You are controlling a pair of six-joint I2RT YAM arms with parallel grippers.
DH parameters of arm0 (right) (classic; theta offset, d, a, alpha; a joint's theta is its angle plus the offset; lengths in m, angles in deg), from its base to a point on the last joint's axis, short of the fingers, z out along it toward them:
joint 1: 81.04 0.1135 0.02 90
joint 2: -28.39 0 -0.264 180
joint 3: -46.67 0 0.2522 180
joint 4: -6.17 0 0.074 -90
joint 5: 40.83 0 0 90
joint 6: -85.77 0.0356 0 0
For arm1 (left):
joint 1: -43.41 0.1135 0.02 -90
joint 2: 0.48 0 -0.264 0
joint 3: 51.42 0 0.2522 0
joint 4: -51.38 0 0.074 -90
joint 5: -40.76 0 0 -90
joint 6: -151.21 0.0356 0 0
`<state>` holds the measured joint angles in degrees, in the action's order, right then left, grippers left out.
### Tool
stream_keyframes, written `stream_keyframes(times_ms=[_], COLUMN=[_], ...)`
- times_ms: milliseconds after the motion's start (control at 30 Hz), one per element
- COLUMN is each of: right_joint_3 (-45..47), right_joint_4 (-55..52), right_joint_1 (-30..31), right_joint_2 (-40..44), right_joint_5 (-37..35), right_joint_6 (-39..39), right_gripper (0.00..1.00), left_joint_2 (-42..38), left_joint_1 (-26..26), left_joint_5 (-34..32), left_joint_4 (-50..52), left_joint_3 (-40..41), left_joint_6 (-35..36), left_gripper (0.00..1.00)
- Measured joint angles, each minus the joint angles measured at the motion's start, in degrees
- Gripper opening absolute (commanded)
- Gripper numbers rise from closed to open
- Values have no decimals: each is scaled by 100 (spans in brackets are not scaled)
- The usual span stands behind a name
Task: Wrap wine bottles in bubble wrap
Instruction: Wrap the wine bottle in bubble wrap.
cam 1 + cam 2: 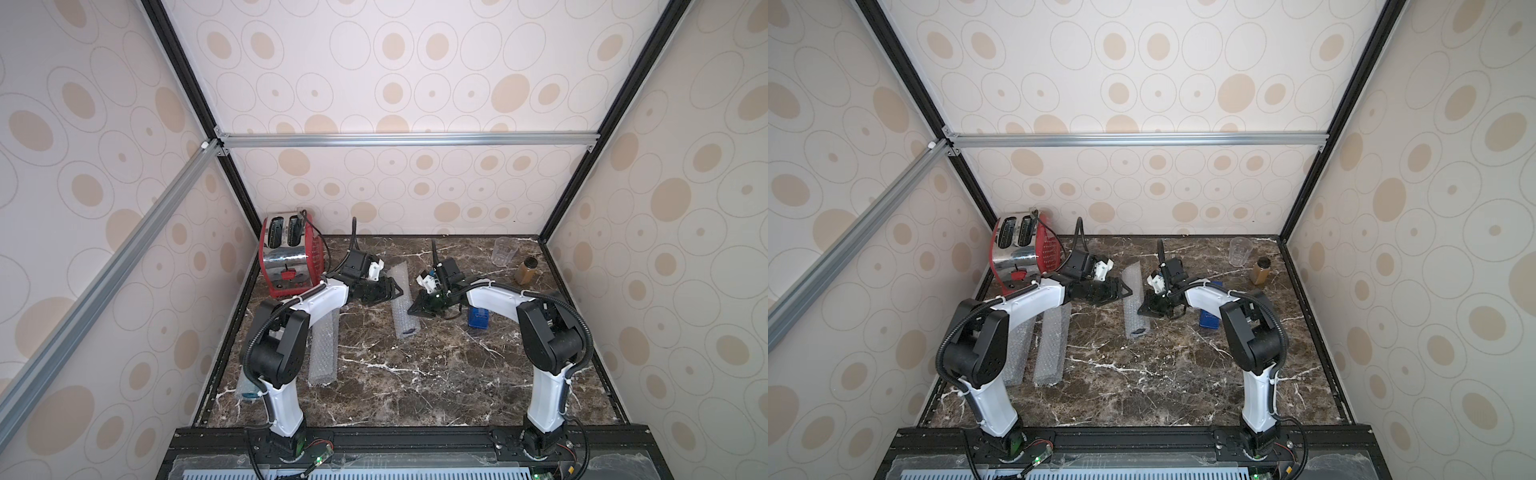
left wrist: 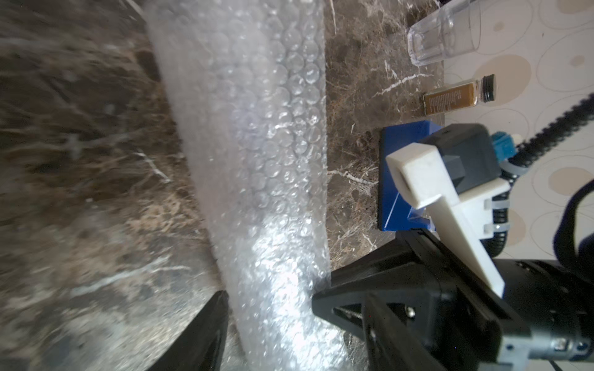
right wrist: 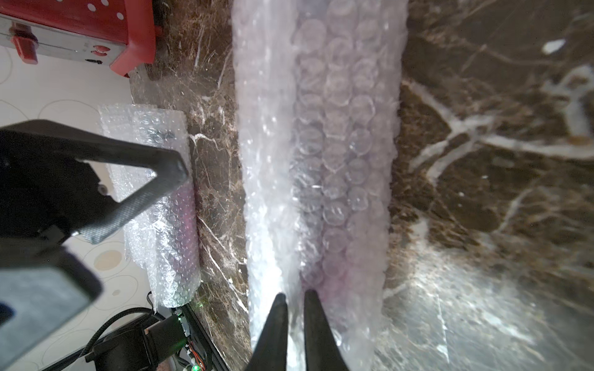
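Right wrist | right gripper (image 3: 295, 300) narrow, pinching wrap (image 3: 321, 144) | left gripper (image 1: 392, 289) wide, beside wrap | wrap rolled, mid-table (image 1: 457, 374), between grippers | near end out of frame

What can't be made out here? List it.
- Bottle inside the middle bubble wrap roll: wrap hides all but a dark end, both top views.
- Brown jar label: too small, blurred.
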<state>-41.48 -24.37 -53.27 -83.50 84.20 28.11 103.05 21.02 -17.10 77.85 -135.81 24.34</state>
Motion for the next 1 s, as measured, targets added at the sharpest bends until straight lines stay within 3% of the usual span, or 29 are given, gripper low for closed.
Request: stream_keyframes(times_ms=[167,433,733,1000], right_joint_3=[-33,-179,-343,-435], right_joint_4=[90,271,398,-50], right_joint_1=[68,264,343,326], right_joint_2=[-50,-186,-330,-229], right_joint_5=[59,138,258,26], right_joint_6=[92,227,317,111], right_gripper=[12,13,14,27], left_joint_2=[-262,562,1128,1145], left_joint_1=[133,133,114,111], left_joint_5=[-350,-155,-72,-52], left_joint_4=[-46,-234,-96,-111], left_joint_3=[339,31,-417,-463], left_joint_6=[61,74,177,225], left_gripper=[70,77,69,62])
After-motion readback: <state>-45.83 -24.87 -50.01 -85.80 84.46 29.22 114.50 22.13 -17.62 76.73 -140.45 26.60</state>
